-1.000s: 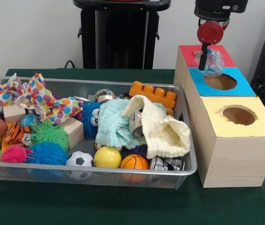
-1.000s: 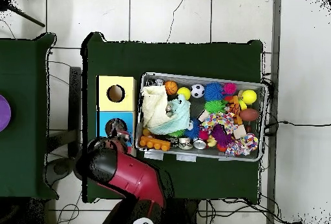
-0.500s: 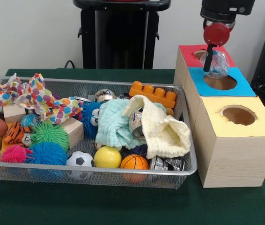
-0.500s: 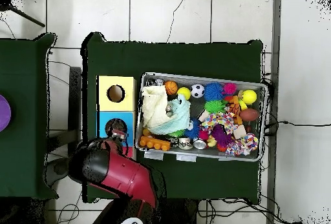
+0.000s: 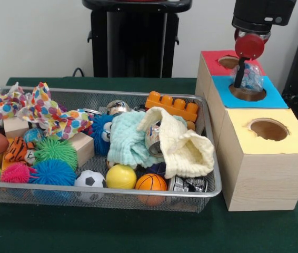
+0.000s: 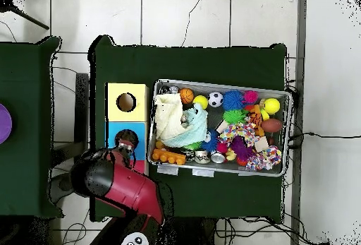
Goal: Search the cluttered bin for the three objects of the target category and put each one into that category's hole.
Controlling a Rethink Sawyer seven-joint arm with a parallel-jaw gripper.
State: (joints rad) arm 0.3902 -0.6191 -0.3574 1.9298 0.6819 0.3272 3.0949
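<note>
The pincer [image 5: 242, 79] was clamped on some crumpled clear plastic over the blue hole [image 5: 248, 94], ready for dropping.

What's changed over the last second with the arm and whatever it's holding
The gripper, shut on the clear crumpled object, has carried it from beside the red hole to just over the blue hole. It has not let go. The bin and its clutter look unmoved.
</note>
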